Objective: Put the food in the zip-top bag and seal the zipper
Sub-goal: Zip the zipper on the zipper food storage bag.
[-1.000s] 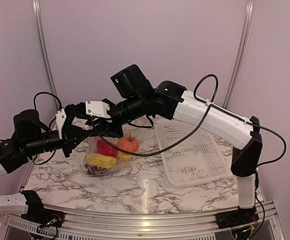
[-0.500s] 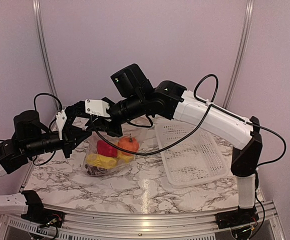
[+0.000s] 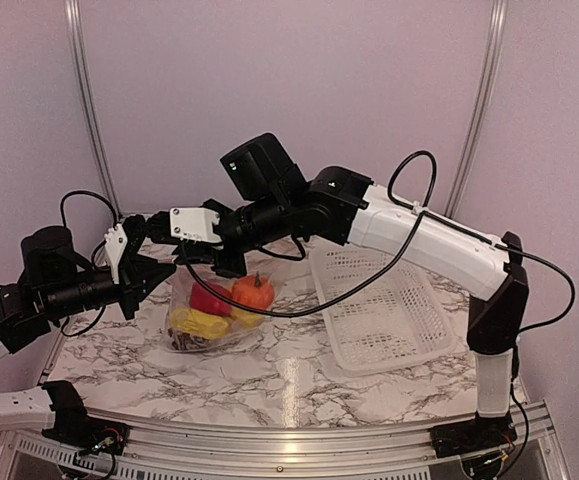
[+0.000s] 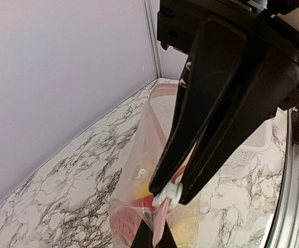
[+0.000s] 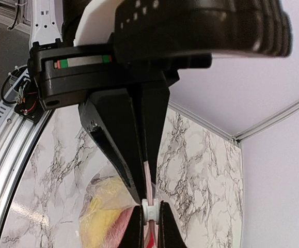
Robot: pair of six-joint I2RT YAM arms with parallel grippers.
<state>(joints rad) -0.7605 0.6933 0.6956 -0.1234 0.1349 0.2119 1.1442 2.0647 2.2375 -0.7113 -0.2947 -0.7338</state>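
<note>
The clear zip-top bag (image 3: 209, 318) hangs upright above the marble table, held by its top. Inside I see the red pepper (image 3: 209, 297), the orange fruit (image 3: 252, 290), a yellow piece (image 3: 199, 322) and dark grapes (image 3: 181, 342); the cauliflower is hidden. My left gripper (image 3: 164, 266) (image 4: 154, 238) is shut on the pink zipper strip (image 4: 159, 222) at the bag's end. My right gripper (image 3: 187, 262) (image 5: 149, 219) is shut on the white zipper slider (image 5: 149, 208), right against the left fingers (image 5: 134, 170). It also shows in the left wrist view (image 4: 169, 195).
The white lattice basket (image 3: 381, 310) lies empty on the table to the right of the bag. The purple back wall and its metal posts (image 3: 87, 130) stand close behind. The table's metal front rail (image 3: 289, 445) runs along the near edge.
My left arm has drawn back to the left and slightly down. The right gripper has hardly moved. The left grip is unchanged; the right gripper has closed on the slider.
</note>
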